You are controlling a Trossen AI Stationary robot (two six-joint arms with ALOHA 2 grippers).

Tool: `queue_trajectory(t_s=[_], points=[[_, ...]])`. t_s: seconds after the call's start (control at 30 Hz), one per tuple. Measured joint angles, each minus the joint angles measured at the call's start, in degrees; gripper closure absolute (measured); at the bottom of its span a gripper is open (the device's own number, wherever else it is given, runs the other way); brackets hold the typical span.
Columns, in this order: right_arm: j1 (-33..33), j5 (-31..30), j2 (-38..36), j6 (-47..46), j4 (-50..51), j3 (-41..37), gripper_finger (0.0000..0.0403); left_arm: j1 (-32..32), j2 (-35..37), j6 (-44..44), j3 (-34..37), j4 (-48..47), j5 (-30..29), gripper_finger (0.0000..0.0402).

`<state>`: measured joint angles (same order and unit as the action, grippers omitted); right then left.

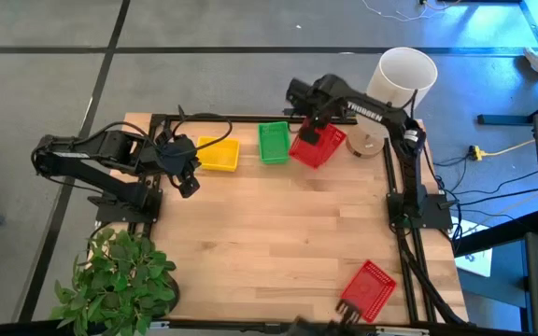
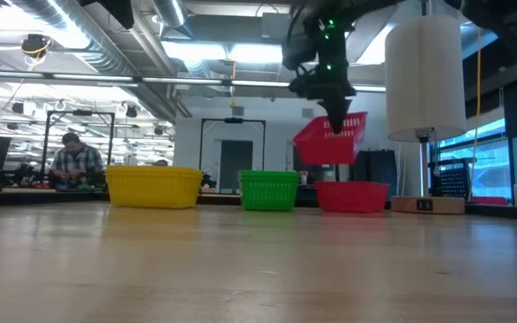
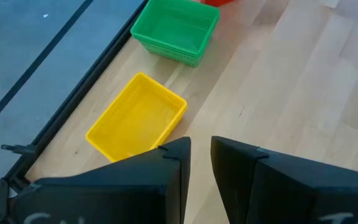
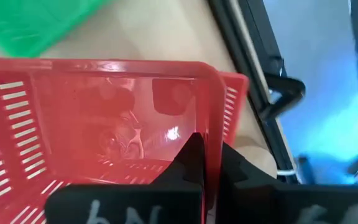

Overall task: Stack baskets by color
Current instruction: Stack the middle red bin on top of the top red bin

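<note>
We find the right end effector (image 2: 337, 128) clamped on a red basket's (image 2: 332, 141) rim, tilted in air just above the resting red basket (image 2: 352, 196). The left end effector (image 1: 187, 179), near yellow, waits part-open.

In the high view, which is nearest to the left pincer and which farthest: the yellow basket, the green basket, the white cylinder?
From the left pincer:
1. Yellow basket, right beside it at the table's far edge.
2. Green basket, next along that edge, toward the right.
3. White cylinder, at the far right corner, past the right arm.
</note>
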<state>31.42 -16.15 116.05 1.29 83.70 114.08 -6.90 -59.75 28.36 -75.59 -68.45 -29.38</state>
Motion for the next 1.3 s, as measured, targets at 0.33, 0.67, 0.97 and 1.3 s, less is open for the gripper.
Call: queue_trajectory(t_s=[0.33,0.67,0.97,1.3], points=[[9.58,1.97,0.0,-1.56,-1.74,-0.02,0.0403,0.02,0.0,0.09,0.0,0.02,-3.42,0.0347],[11.93,5.37,0.17,-2.82,-2.15,-0.04,0.0403,2.09,0.0,0.17,0.0,0.07,-5.1,0.0347],[11.36,0.38,0.17,-3.46,-1.2,-0.16,0.0403,4.01,-0.02,0.07,0.0,0.07,-5.09,0.0347],[9.55,-3.29,0.22,-2.09,-3.75,-5.15,0.0403,4.04,-0.01,-0.33,0.0,-0.02,-4.79,0.0347]])
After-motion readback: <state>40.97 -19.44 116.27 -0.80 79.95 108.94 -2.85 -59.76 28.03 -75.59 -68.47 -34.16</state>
